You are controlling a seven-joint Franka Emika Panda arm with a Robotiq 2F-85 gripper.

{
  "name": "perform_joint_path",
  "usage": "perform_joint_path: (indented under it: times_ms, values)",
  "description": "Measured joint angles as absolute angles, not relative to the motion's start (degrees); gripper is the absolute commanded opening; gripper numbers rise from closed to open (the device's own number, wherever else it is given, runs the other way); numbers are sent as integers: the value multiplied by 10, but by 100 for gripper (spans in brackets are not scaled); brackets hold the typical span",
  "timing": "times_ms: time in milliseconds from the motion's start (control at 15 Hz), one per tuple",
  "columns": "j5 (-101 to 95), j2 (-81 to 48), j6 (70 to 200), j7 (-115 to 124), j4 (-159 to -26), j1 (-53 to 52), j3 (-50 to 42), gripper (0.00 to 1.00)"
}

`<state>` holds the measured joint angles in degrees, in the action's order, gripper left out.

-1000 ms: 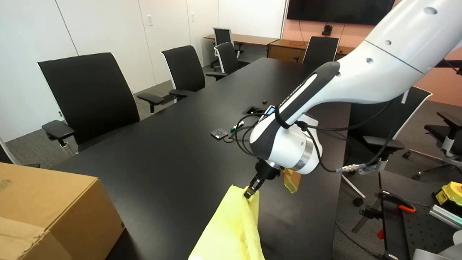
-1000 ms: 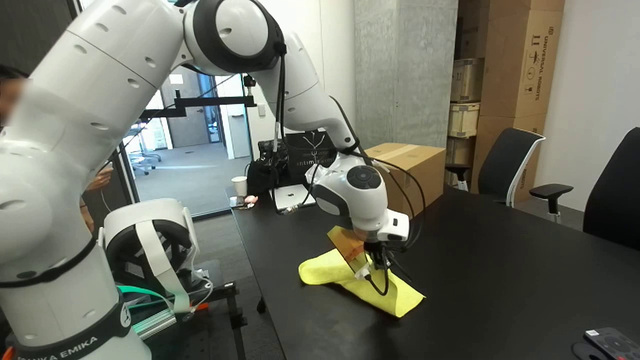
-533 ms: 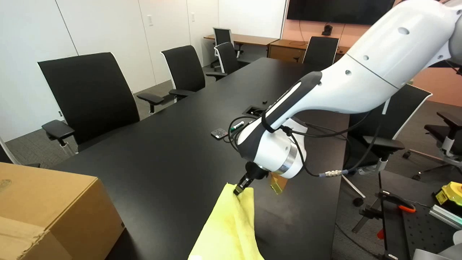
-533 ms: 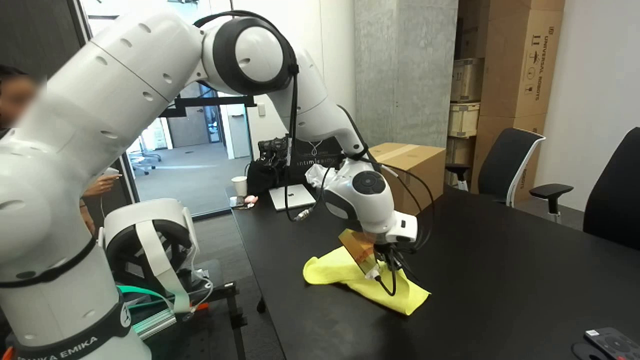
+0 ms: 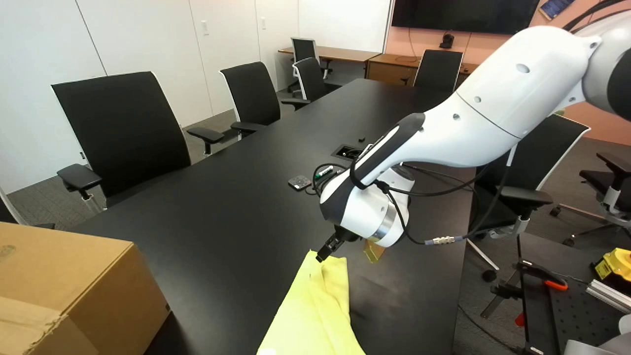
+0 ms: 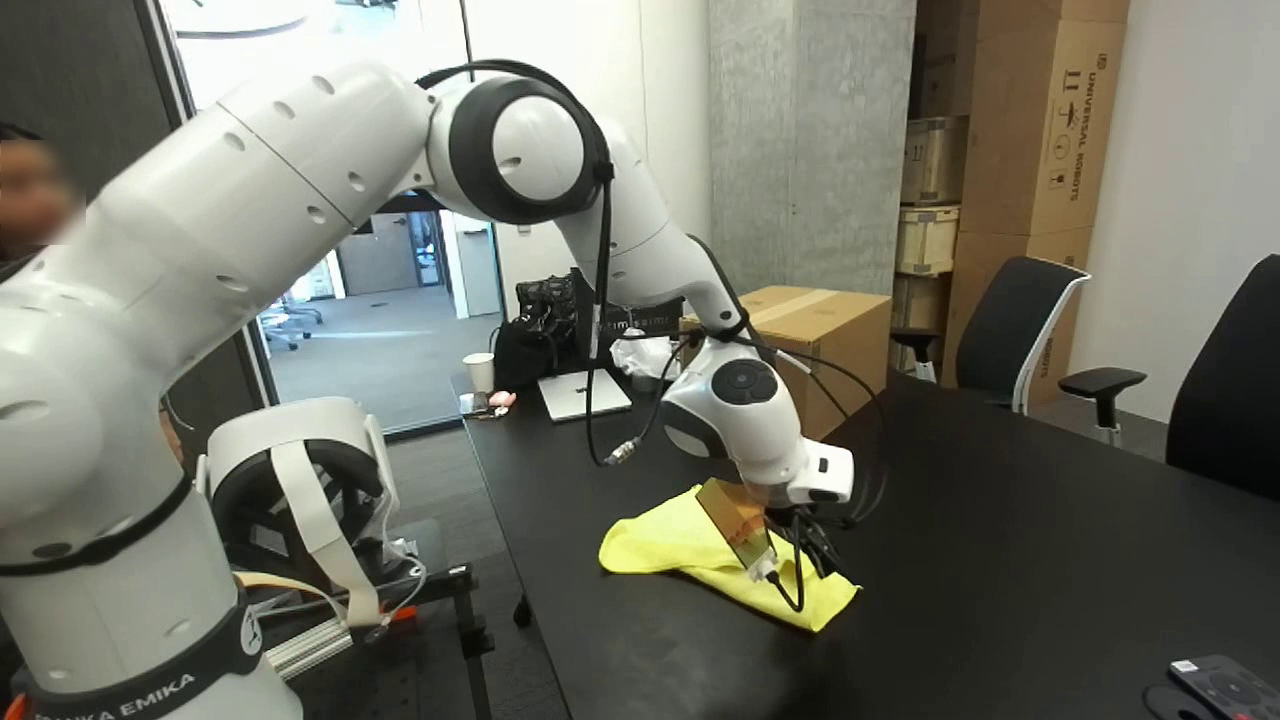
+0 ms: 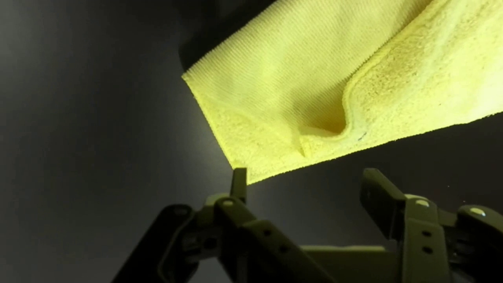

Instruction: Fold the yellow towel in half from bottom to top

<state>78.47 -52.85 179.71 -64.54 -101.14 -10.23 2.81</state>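
The yellow towel (image 7: 271, 74) lies wrinkled on the dark table, partly folded over itself. In the wrist view its ribbed layer shows at upper left, and a fluffy layer with a raised, curled ridge lies along the lower right. One corner is partly covered by a finger (image 7: 238, 184) of my gripper (image 7: 305, 170). The jaws stand wide apart, with only bare table seen between them. In an exterior view the gripper (image 5: 320, 257) hovers at the far end of the towel (image 5: 308, 315), whose near part is cut off by the frame; any contact is unclear.
A cardboard box (image 5: 103, 286) stands on the table (image 5: 231, 231) beside the towel. An amber plate (image 6: 738, 515) and loose cables hang from the wrist. A laptop (image 6: 585, 395), a cup (image 6: 479, 371) and a remote (image 6: 1230, 688) lie farther off.
The arm has shifted, carrying the towel's gripped end slightly leftward in an exterior view. Since then the jaws have opened and let go of the cloth, which has settled a little.
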Motion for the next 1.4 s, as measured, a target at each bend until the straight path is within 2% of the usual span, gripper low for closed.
perform_joint_path:
  times_ms: [800, 1067, 1400]
  values:
    - [732, -435, 1762, -563, -1248, -224, 4, 100]
    - [544, -384, 1729, -414, -1308, -240, 7, 100]
    - [298, -346, 1694, -230, -1316, -231, 26, 100]
